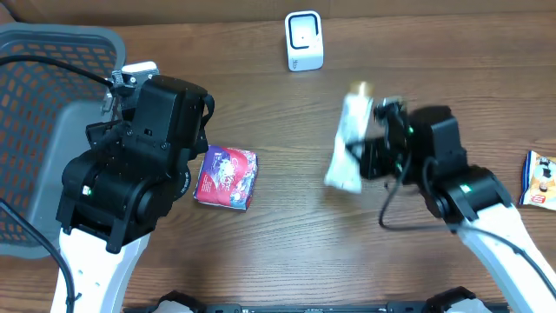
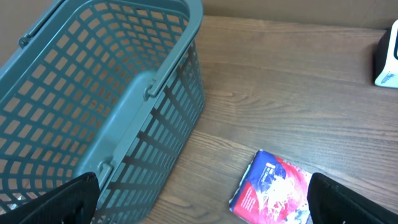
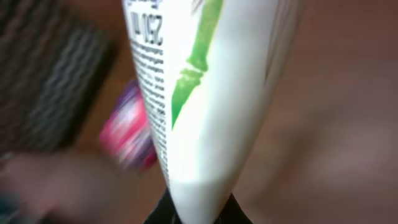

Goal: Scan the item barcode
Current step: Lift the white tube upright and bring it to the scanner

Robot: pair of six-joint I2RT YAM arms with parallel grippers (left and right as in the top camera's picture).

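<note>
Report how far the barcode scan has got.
Done: the right end effector is shut on the white tube, lifted off the table. In hand: it hangs short of the white scanner. Left: showing its barcode to that scanner; the red packet lies on the table.

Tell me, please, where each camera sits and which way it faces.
Overhead: above the table, looking straight down; left arm by the basket, right arm holding a white tube.
Left wrist: on the left arm, facing down at basket and red packet; open jaws at the bottom corners.
Right wrist: on the right arm, looking along the blurred tube; jaws shut on its middle.
Shared: overhead and left wrist both show basket and packet.
</note>
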